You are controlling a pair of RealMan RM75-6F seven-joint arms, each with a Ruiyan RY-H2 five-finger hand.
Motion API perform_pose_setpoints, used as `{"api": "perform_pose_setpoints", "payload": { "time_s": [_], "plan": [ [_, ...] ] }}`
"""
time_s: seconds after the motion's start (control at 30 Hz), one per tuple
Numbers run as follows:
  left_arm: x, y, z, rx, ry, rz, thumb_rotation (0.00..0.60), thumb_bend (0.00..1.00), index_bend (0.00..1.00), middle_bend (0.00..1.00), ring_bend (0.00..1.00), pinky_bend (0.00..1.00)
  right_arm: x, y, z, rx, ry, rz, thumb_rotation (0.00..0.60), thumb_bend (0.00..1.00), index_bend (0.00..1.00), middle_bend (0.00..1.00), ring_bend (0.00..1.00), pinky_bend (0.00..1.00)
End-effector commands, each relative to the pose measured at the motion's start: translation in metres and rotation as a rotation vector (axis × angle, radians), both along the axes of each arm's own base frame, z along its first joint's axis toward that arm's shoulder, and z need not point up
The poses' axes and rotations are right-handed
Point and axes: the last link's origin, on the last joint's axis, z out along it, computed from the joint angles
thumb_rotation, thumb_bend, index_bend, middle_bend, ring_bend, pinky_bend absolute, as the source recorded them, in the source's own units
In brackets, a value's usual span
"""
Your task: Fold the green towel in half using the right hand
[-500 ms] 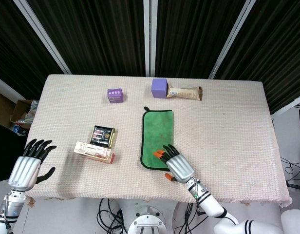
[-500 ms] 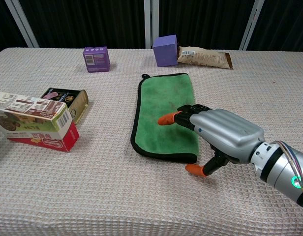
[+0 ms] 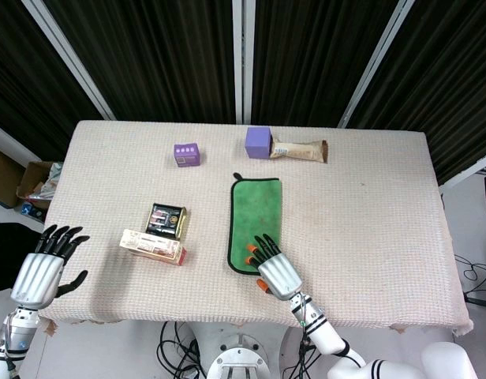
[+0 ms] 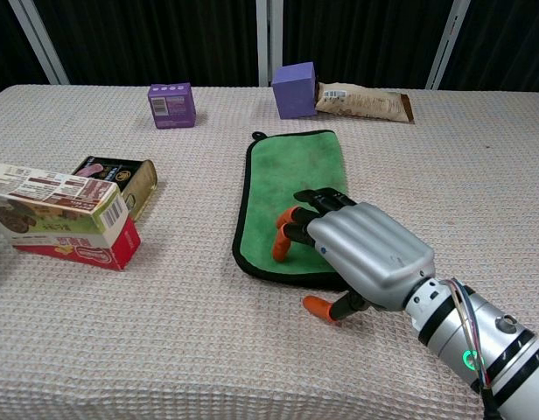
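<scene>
Bare worktop (image 3: 369,213) lies right of the towel (image 3: 256,212). My right hand (image 4: 361,249) rests on its near edge, fingers spread wide, holding nothing.

No legible text on boxes (image 4: 64,219) or snack wrapper (image 4: 364,102).

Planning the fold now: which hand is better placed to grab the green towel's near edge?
Right. The right hand sits over the near end of the green microfibre towel, fingertips on it. The left hand hangs off the table's left edge, open.
</scene>
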Motion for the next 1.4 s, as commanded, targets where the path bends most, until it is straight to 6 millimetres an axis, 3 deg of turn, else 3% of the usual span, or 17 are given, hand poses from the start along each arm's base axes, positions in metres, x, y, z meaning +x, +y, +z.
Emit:
{"api": "perform_pose_setpoints", "payload": {
  "time_s": [0.03, 0.33, 0.57, 0.83, 0.93, 1.13, 1.4],
  "plan": [
    [-0.001, 0.000, 0.000, 0.001, -0.001, 0.000, 0.600, 0.23, 0.24, 0.14, 0.12, 0.09, -0.001, -0.001, -0.004, -0.017, -0.009, -0.010, 0.600, 0.21, 0.42, 0.20, 0.00, 0.00],
    [-0.004, -0.002, 0.002, 0.009, -0.007, 0.009, 0.600, 0.23, 0.24, 0.14, 0.12, 0.09, -0.003, -0.010, -0.002, -0.039, -0.003, -0.021, 0.600, 0.35, 0.56, 0.23, 0.00, 0.01],
    [-0.005, -0.002, 0.003, 0.012, -0.008, 0.009, 0.600, 0.23, 0.24, 0.14, 0.12, 0.09, -0.001, -0.006, 0.009, -0.031, -0.040, 0.002, 0.600, 0.48, 0.60, 0.25, 0.00, 0.01],
    [-0.006, -0.002, 0.003, 0.010, -0.007, 0.013, 0.600, 0.23, 0.24, 0.14, 0.12, 0.09, -0.004, 0.025, 0.045, 0.087, -0.088, 0.038, 0.600, 0.49, 0.62, 0.25, 0.00, 0.00],
    [-0.005, -0.002, 0.002, 0.007, -0.008, 0.014, 0.600, 0.23, 0.24, 0.14, 0.12, 0.09, -0.008, 0.025, 0.062, 0.054, -0.113, 0.012, 0.600, 0.49, 0.62, 0.25, 0.00, 0.00],
    [-0.003, -0.001, 0.002, 0.007, -0.007, 0.005, 0.600, 0.23, 0.24, 0.14, 0.12, 0.09, -0.011, -0.025, 0.080, -0.066, -0.134, -0.114, 0.600, 0.49, 0.62, 0.25, 0.00, 0.00],
    [-0.004, -0.001, 0.003, 0.002, -0.001, 0.020, 0.600, 0.23, 0.24, 0.14, 0.12, 0.09, 0.006, -0.096, 0.065, -0.047, -0.077, -0.153, 0.600, 0.49, 0.62, 0.25, 0.00, 0.00]
  ]
}}
